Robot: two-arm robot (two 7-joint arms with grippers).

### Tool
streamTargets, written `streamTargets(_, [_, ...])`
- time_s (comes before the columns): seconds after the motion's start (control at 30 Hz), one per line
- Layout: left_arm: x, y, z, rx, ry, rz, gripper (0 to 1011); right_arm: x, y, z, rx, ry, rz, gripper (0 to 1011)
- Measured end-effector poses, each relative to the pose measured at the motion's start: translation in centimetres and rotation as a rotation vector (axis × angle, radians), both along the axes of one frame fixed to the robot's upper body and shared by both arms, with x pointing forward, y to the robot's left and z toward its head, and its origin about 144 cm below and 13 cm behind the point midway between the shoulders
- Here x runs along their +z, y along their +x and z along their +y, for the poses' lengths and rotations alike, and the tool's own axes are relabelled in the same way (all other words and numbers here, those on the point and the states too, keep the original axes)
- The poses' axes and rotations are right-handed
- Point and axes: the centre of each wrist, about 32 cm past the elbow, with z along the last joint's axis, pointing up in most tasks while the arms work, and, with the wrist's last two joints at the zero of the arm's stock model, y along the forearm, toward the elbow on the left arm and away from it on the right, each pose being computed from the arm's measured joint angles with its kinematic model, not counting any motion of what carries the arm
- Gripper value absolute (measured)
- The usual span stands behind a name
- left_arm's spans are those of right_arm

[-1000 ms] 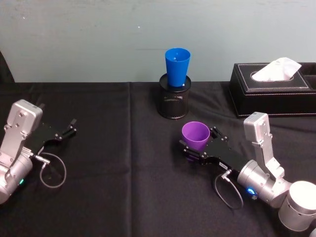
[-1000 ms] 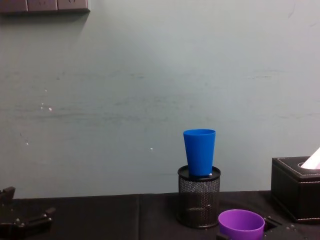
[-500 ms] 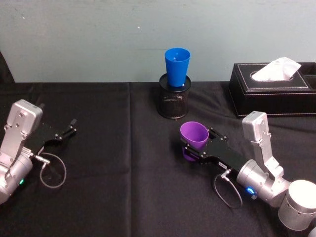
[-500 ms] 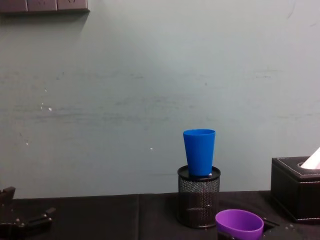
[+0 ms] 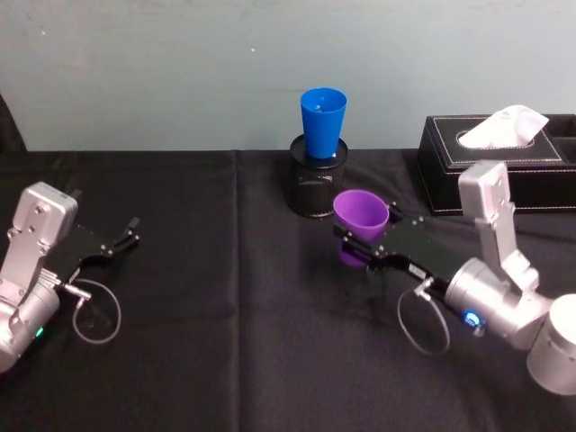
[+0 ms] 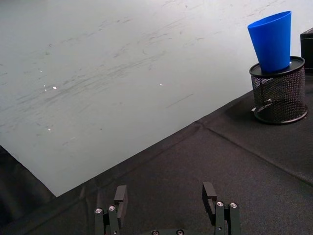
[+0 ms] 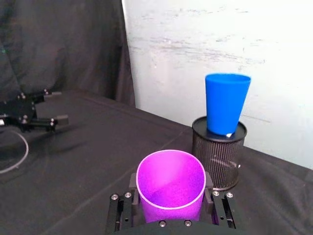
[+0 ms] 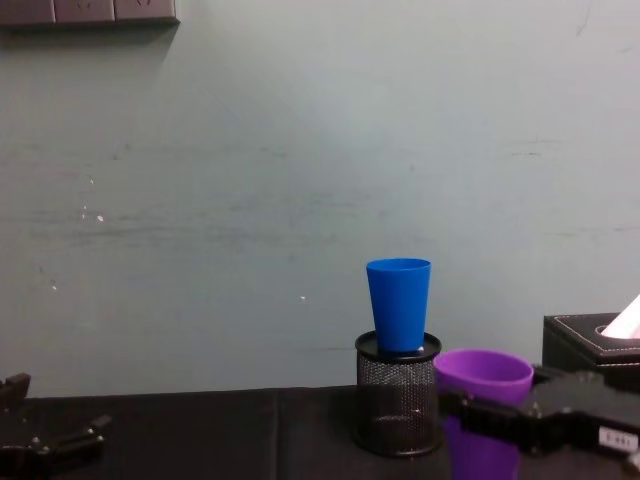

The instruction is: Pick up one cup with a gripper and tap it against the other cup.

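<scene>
Risen nearer blue cup (image 5: 323,121): purple cup (image 5: 360,212) pinched in right tool (image 5: 358,243); left tool (image 6: 165,192) spread

Cups: you had two, one purple tumbler (image 5: 360,214) and one blue tumbler (image 5: 323,121).
Pen pots: you had one, the black mesh pen pot (image 5: 317,191).
Tissue boxes: you had one, the black tissue box (image 5: 495,166).
Grippers: you had two, the left gripper (image 5: 133,230) and the right gripper (image 5: 373,232).
Cloths: you had one black cloth (image 5: 225,315) across the table.
</scene>
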Motion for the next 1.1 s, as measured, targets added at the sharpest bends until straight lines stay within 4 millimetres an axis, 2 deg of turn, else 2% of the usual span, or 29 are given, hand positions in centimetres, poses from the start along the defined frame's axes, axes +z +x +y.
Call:
streamTargets(0.27, [0.0, 0.0, 0.0, 0.0, 0.0, 0.0, 1000, 3.5, 0.1, -0.2, 0.002, 0.012, 0.025, 730])
streamTargets(0.37, [0.0, 0.0, 0.0, 0.0, 0.0, 0.0, 1000, 4.0, 0.1, -0.1, 0.002, 0.013, 0.025, 730])
streamTargets(1.1, [0.0, 0.0, 0.0, 0.0, 0.0, 0.0, 1000, 3.9, 0.1, -0.1, 0.002, 0.013, 0.026, 730])
